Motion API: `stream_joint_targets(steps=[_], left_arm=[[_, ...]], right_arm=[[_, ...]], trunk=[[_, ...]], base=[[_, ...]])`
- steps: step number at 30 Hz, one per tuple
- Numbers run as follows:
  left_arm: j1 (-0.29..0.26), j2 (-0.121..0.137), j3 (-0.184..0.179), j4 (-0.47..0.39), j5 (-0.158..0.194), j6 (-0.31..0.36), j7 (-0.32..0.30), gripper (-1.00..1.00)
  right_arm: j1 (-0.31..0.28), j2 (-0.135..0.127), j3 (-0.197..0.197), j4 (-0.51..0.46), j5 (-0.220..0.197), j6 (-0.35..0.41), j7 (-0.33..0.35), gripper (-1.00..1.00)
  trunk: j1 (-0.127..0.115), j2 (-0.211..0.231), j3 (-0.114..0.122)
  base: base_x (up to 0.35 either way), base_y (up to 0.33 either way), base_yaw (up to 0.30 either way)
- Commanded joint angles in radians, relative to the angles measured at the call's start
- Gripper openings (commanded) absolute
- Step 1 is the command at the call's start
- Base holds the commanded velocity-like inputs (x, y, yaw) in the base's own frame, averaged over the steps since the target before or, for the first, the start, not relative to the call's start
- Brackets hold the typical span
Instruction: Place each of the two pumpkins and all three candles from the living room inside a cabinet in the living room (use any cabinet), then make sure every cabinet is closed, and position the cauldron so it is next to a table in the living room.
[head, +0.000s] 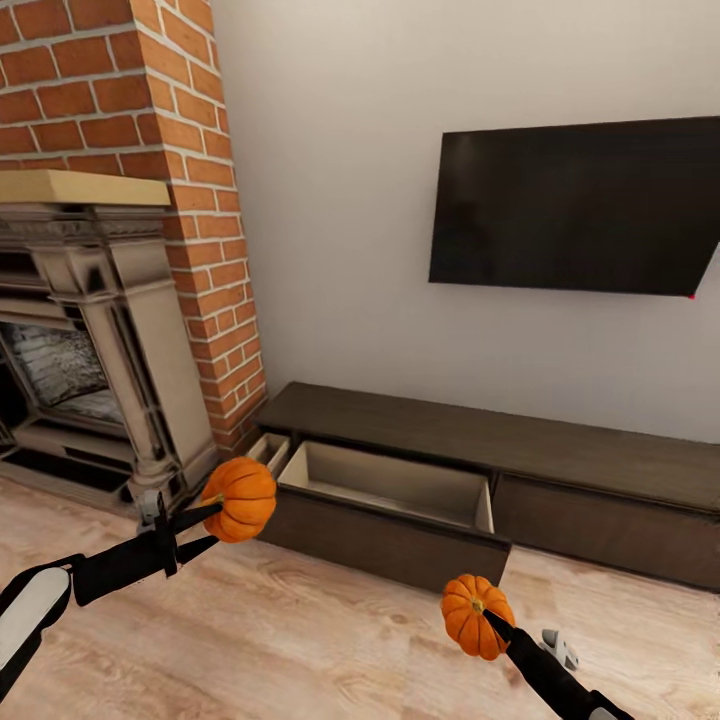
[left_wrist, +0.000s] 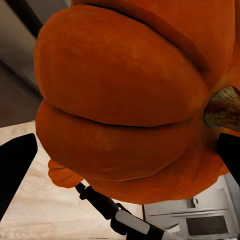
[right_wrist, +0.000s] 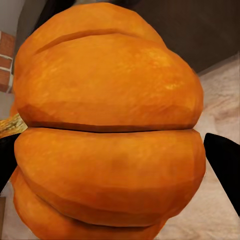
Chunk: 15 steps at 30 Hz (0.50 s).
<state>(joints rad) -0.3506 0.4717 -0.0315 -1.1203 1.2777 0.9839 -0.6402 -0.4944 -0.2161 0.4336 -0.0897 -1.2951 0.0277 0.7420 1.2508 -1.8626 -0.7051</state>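
Orange pumpkins held aloft: left fingers (head: 205, 528) clamp the bigger pumpkin (head: 241, 497), right fingers (head: 490, 618) the smaller pumpkin (head: 476, 614) | step: stowing | next: lower both into the cabinet's (head: 520, 445) open drawer (head: 395, 485).

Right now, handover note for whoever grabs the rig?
Left tool: shut on the bigger pumpkin, held near the open drawer's left end.
Right tool: shut on the smaller pumpkin, over the floor in front of the cabinet.
Wide drawer pulled out, pale inside, nothing seen in it; a narrow one beside it is also open.
Done: both pumpkins picked up.
Left: drop both in, candles, close drawers, cauldron by table.
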Motion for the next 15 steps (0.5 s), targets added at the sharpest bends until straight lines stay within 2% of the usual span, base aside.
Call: stream_joint_targets(steps=[1,6,15], left_arm=[[-0.001,0.001,-0.001,0.000,0.015,0.007,-0.004,-1.00],[-0.001,0.001,-0.001,0.000,0.015,0.007,-0.004,-1.00],[-0.001,0.001,-0.001,0.000,0.015,0.007,-0.004,-1.00]], right_arm=[[-0.001,0.000,0.007,0.001,-0.010,0.003,0.004,-1.00],[-0.001,0.000,0.007,0.001,-0.010,0.003,0.005,-1.00],[-0.001,0.001,0.011,0.000,-0.010,0.002,0.007,-1.00]], trunk=[[0.000,0.000,-0.001],[0.000,0.000,-0.001],[0.000,0.000,-0.001]], base=[[0.275,0.239,-0.289],[0.254,0.254,-0.245],[0.208,0.279,-0.026]])
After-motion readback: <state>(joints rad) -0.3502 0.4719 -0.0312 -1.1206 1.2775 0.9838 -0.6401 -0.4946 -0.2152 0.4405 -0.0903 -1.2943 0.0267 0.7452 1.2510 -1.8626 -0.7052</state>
